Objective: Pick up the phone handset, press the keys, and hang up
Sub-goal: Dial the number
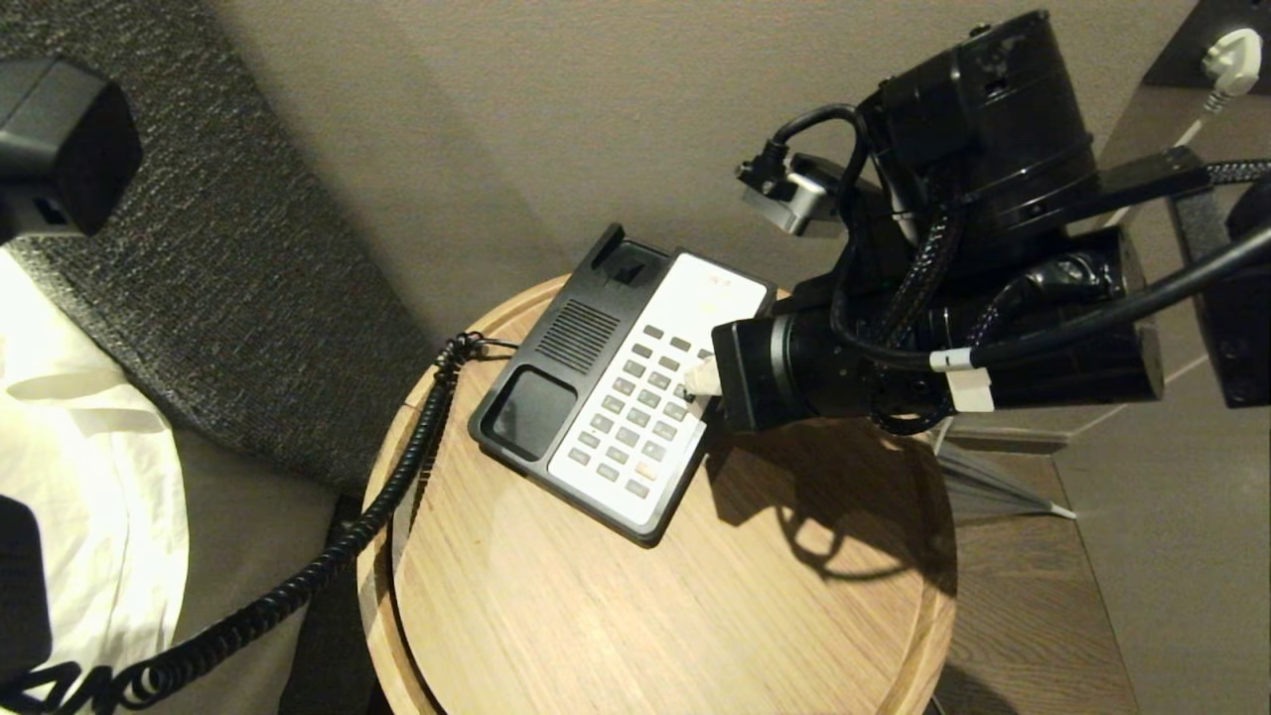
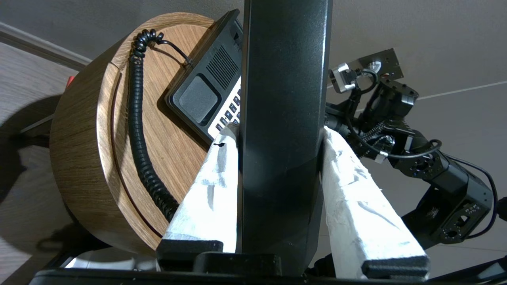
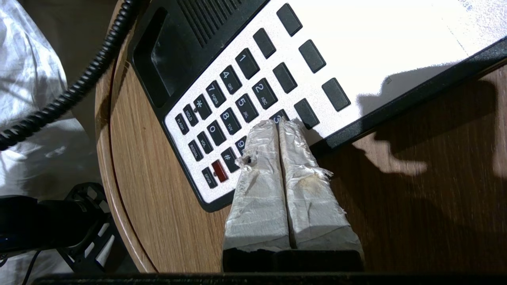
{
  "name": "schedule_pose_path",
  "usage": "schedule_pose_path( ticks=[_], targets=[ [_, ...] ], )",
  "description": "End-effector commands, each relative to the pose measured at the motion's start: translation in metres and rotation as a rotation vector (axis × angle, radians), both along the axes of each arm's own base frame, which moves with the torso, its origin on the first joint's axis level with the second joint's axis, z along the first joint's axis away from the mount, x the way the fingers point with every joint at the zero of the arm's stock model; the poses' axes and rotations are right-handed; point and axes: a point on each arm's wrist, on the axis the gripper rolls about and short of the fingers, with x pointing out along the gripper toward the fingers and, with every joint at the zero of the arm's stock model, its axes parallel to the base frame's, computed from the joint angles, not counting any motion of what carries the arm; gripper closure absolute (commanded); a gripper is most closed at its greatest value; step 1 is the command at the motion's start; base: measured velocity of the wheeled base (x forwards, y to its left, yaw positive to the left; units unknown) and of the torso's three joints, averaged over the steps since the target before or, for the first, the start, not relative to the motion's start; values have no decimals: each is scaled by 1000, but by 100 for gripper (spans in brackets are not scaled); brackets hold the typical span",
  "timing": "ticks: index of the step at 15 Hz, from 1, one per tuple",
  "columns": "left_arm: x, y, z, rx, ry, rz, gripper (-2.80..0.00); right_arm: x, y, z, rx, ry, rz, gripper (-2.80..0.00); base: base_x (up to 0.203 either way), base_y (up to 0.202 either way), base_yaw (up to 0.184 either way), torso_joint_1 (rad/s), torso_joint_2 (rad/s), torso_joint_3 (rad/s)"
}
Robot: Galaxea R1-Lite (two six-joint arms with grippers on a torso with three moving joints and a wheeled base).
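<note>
One desk phone base (image 1: 616, 382) sits on one round wooden table (image 1: 695, 616), set at an angle to the table's near edge, its empty black cradle side toward the robot's left and its pale keypad (image 3: 237, 114) toward the right. One black coiled cord (image 1: 397, 477) leaves the base's left edge, drops over the table rim and trails away to the lower left of the head view.

The single phone handset (image 2: 283, 130) is off the base and held by the left gripper (image 2: 277, 136) out to the left of the table (in the head view only a dark block at the upper left edge and another at the lower left edge show there, and I cannot tell which part each is). In the left wrist view the handset's long axis runs straight out between the two white-wrapped fingers (image 2: 210, 186), pointing away from the wrist, its far end beyond the picture's edge; the fingers are clamped on its two flat sides.

The right gripper (image 3: 279, 123) reaches in over the keypad from the right, slanting down toward the table. Its two taped fingers are pressed together, with no gap between them, and their shared tip lies at the right-hand column of number keys, covering most of the "3" key (image 3: 278, 117). Whether the key is pushed down cannot be told.
</note>
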Motion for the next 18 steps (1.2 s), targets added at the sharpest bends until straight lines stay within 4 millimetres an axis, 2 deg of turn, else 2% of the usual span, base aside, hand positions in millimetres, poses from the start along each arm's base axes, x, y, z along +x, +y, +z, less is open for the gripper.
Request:
schedule_pose_path(
  ticks=[1, 18],
  targets=[
    [-1, 1, 0, -6, 1, -2, 0, 1, 2, -3, -8, 8, -1, 0, 0, 0, 0, 0, 0, 0],
    [-4, 2, -2, -8, -3, 1, 0, 10, 10, -17, -34, 21, -3, 0, 0, 0, 0, 0, 0, 0]
  ],
)
